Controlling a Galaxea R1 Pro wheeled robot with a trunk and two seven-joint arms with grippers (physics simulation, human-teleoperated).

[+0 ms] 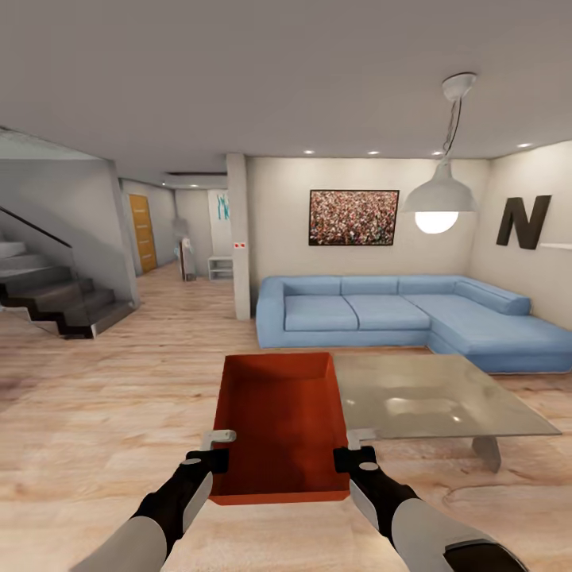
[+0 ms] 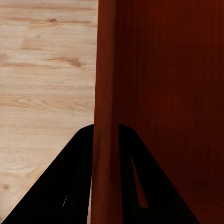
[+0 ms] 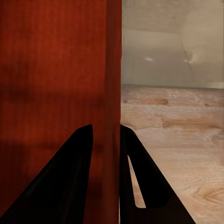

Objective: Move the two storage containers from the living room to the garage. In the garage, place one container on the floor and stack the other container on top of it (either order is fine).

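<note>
light wood-plank living room (image 1: 95, 397) is surrounding us; we are carrying one storage container (image 1: 280, 429) at lower centre, left gripper (image 1: 208, 461) and right gripper (image 1: 355, 459) jaws clamping its side walls; garage trip and stacking remain.

One legible sign is recorded: a large dark capital letter "N" (image 1: 523, 222), mounted on the pale side wall (image 1: 524, 262), well beyond and to the right of the right gripper (image 1: 354, 450), above the far end of the blue sofa (image 1: 413, 314). The framed picture (image 1: 353, 217) on the back wall bears a speckled pattern in which no text is made out. No brands, labels or numbers are read elsewhere.
</note>
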